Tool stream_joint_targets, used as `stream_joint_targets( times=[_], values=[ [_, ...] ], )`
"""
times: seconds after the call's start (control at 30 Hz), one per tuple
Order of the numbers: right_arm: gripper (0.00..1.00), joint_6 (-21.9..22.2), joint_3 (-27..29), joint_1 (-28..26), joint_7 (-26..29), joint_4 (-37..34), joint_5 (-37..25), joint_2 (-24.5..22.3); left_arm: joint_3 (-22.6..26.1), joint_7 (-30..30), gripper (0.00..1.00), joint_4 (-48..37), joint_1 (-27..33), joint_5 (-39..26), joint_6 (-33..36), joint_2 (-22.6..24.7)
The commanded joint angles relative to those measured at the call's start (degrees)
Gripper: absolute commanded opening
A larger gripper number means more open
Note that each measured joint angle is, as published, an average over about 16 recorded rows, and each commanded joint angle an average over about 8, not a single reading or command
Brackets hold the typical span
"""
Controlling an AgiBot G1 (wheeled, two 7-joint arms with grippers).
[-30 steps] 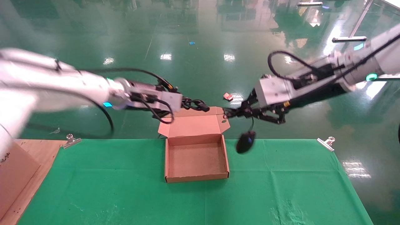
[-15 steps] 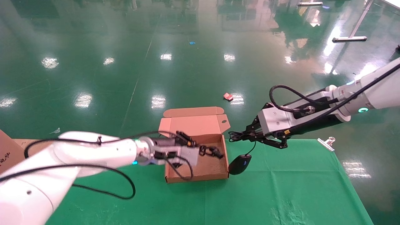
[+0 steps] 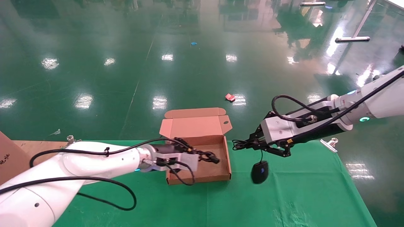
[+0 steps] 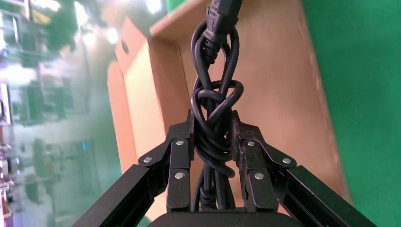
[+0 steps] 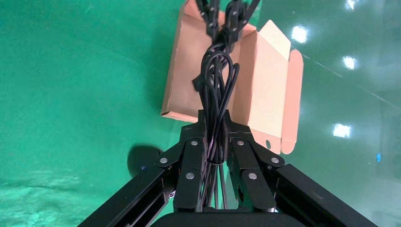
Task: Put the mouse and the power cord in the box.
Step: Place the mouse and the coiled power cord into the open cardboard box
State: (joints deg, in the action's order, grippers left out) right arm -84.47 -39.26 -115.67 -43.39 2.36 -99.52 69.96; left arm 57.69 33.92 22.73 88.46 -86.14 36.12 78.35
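The box (image 3: 199, 180) lies open mid-table, its lid (image 3: 194, 126) leaning back. My left gripper (image 3: 202, 155) hovers low over the box's inside, shut on the bundled power cord (image 3: 209, 156). In the left wrist view the twisted power cord (image 4: 215, 94) sits between the gripper's (image 4: 213, 127) pads above the cardboard floor. My right gripper (image 3: 249, 145) is right of the box, shut on the mouse's coiled thin cable (image 3: 240, 144). The mouse (image 3: 259, 171) dangles below it over the green cloth. The right wrist view shows that gripper (image 5: 213, 123), the cable (image 5: 217, 80) and the mouse (image 5: 144, 158).
A green cloth (image 3: 284, 201) covers the table, held by metal clips (image 3: 329, 143) (image 3: 70, 138) at its far corners. A brown cardboard piece (image 3: 9, 160) stands on bare wood at the left edge. Beyond the table is a glossy green floor.
My left arm swung down from behind the lid and now holds the power cord over the box's inside. The right gripper lowered slightly; the hanging mouse swung right, away from the box wall.
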Motion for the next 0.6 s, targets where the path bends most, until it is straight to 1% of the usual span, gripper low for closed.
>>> stream_joint_targets(
  times=[0.03,0.4,0.6],
  values=[
    [0.0,0.0,0.0,0.0,0.0,-0.1,0.0,0.2,1.3,-0.9,1.0,-0.3,0.2,0.0,-0.4,0.0],
    [0.0,0.0,0.0,0.1,0.3,-0.2,0.1,1.9,6.1,-3.5,1.0,0.8,0.8,2.3,-1.9,-0.1],
    [0.0,1.0,-0.1,0.0,0.7,0.0,-0.1,3.5,7.9,-3.3,1.0,1.2,1.8,3.9,-1.4,-0.1]
  ],
)
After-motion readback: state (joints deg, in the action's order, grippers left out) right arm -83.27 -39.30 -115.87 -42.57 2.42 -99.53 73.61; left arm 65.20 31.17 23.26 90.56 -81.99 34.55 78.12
